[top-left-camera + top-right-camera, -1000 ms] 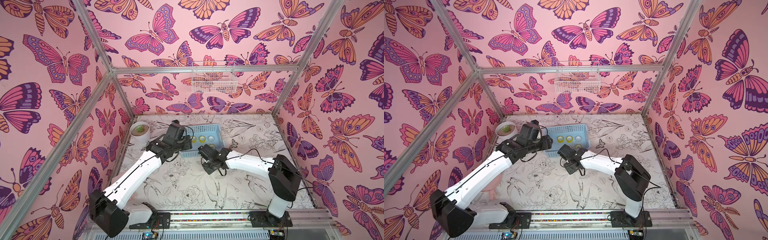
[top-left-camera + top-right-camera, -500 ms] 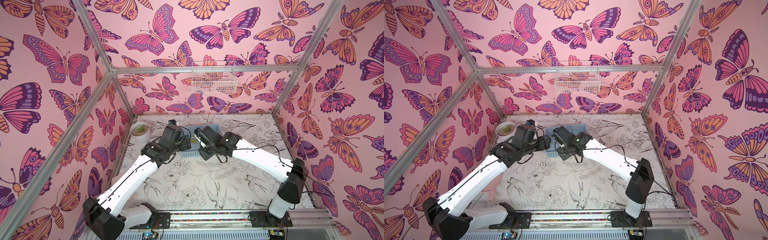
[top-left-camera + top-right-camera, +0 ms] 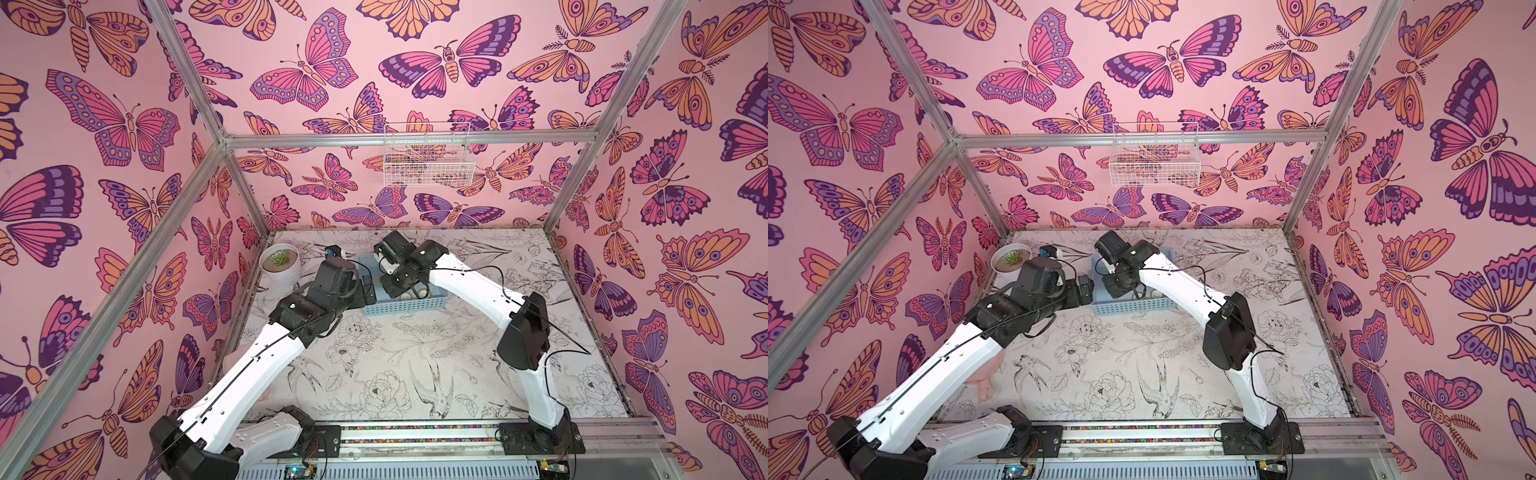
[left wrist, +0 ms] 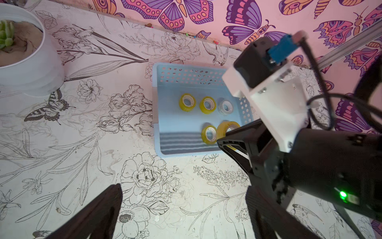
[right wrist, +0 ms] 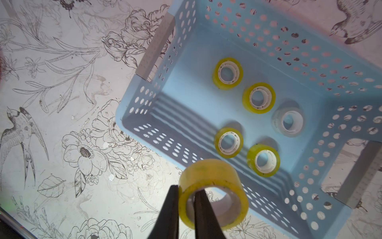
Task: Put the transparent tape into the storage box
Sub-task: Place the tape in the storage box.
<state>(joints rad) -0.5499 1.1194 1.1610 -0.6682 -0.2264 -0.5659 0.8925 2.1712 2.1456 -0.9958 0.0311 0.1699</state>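
Above the 6 o'clock wall of the storage box (image 5: 268, 45), right pincer (image 5: 187, 191) pinches a yellow tape roll (image 5: 208, 171) by its rim, five rolls (image 5: 246, 99) lying inside, left pincer (image 4: 184, 188) gaping empty at 9 o'clock; dropped here it could clip the wall and roll out.

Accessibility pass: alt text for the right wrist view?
The right gripper pinches the wall of a yellow tape roll, seen against the perforated wall of the light blue basket. Five more rolls lie flat on its floor, four yellow, one whitish.

Robot lab cell: butterfly-papered aluminium frame (image 3: 307, 140)
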